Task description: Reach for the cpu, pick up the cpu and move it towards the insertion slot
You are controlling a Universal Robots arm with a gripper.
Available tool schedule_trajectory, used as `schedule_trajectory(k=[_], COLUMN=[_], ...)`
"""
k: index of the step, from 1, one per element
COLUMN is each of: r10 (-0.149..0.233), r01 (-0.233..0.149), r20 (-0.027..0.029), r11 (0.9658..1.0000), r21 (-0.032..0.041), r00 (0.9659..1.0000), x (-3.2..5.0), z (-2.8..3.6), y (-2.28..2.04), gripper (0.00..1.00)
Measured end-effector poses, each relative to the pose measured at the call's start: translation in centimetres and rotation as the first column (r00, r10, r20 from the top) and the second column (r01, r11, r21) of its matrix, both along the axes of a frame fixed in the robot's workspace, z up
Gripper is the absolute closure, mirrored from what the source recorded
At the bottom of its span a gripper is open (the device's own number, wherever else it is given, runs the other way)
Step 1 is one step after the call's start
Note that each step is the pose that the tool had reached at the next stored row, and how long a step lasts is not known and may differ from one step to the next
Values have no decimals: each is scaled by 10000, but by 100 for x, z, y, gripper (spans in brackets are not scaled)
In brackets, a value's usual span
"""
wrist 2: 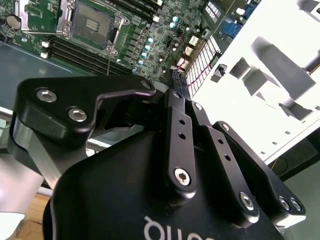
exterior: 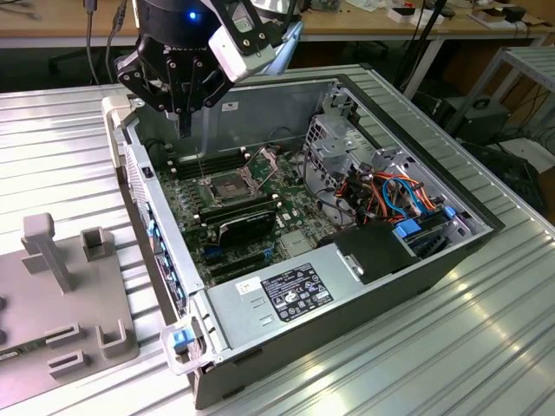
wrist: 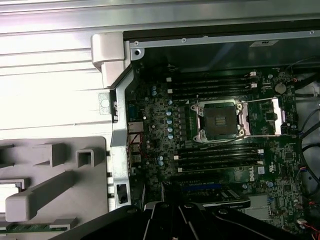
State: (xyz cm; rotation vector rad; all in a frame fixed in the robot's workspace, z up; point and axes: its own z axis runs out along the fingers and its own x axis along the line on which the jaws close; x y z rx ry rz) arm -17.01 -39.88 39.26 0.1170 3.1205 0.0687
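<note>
My gripper (exterior: 185, 128) hangs over the far-left corner of the open computer case, its two fingers (wrist 2: 176, 95) pressed together, shut, with nothing seen between them. Below it and toward the exterior view's right lies the insertion slot (exterior: 227, 186), a silver-framed socket with a dark centre (wrist: 220, 120) (wrist 2: 90, 22) on the green board. Its load plate (exterior: 263, 162) is swung open. A pale flat square piece (wrist: 9, 190) lies on the grey fixture outside the case; it may be the cpu, though I cannot tell for sure.
The case wall (exterior: 143, 186) stands between the fixture (exterior: 61, 303) and the board. Long black memory slots (wrist: 215, 152) flank the socket. A black ribbed card (exterior: 247, 224), a drive cage (exterior: 338, 147) and cable bundles (exterior: 399, 195) crowd the exterior view's right.
</note>
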Motion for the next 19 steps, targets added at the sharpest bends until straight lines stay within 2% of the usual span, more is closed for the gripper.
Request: schedule_trajectory(k=[8, 19], r10=[0, -1], r01=[0, 1], r20=[1, 0], r11=[10000, 10000], r21=[1, 0], r00=[10000, 10000], x=[-55, -79], z=[0, 0], y=[0, 0], gripper=[89, 89])
